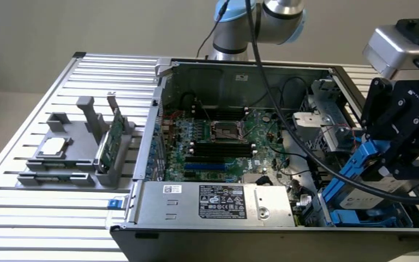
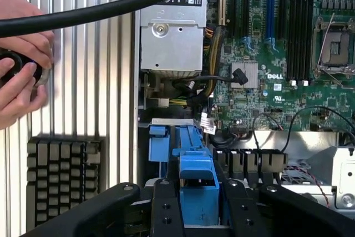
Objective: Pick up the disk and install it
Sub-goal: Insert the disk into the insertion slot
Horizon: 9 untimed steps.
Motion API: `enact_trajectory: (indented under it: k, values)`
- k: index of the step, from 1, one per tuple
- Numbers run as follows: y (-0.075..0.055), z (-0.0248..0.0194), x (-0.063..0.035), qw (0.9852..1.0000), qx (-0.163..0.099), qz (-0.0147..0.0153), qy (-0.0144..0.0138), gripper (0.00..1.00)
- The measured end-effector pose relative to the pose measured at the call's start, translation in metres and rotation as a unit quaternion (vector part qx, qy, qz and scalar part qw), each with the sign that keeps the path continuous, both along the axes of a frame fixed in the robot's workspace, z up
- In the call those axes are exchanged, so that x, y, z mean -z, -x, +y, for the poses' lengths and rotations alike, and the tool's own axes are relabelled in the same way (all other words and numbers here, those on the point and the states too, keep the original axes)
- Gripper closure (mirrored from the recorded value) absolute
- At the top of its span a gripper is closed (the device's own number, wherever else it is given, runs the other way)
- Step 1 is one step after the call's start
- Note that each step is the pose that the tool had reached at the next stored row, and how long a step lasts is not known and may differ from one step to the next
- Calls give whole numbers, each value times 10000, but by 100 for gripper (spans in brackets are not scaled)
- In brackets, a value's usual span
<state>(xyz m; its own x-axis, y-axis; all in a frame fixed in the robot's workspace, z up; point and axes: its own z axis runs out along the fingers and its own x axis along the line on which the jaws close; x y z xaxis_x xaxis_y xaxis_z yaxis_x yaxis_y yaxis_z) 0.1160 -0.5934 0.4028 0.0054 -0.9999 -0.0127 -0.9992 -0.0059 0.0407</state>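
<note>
The disk (image 1: 358, 197), a silver drive in a blue plastic carrier, stands tilted at the exterior view's right, above the front right corner of the open computer case (image 1: 167, 82). My gripper (image 1: 385, 164) is shut on the carrier's upper end. In the wrist view the blue carrier (image 2: 197, 184) sits between my two black fingers (image 2: 165, 209), and my gripper (image 2: 198, 206) is clamped on it. The disk's lower end reaches down toward a blue drive bay (image 1: 373, 221) inside the case; whether it touches the bay is hidden.
The case holds a green motherboard (image 1: 217, 142) and a grey power supply (image 1: 220, 203). A grey fixture (image 1: 85, 158) on the slatted table holds a silver chip (image 1: 54, 146) and a green card (image 1: 112, 139). A thick black cable (image 2: 111, 9) crosses overhead. A person's hands (image 2: 22, 76) rest beside the case.
</note>
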Motion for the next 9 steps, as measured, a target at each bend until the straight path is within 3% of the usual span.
enact_trajectory:
  k: [9]
  values:
    - [-1, 0, 138, 10000, -1, -1, 0, 67]
